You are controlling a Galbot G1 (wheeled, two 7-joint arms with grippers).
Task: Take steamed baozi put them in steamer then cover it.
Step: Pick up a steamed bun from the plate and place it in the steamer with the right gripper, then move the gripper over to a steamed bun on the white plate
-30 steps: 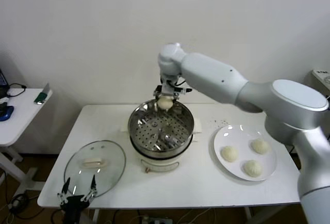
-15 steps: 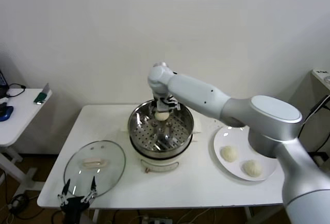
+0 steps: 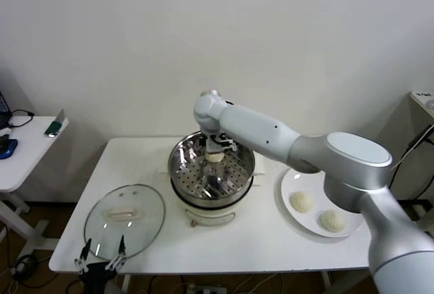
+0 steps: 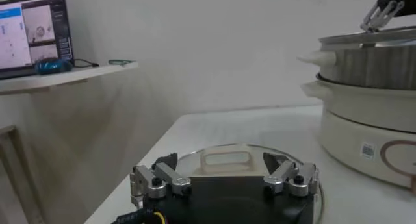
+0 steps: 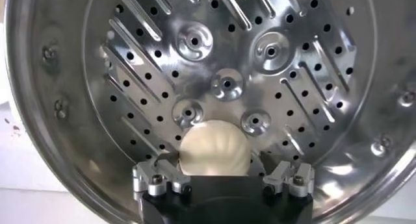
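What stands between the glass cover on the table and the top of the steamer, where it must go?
The right gripper with its arm reaches over the steamer; the cover lies beside it.

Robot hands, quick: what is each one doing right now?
Left tool: open, holding nothing, by the cover at the table's near edge.
Right tool: open inside the steamer, a baozi between its fingers, let go.
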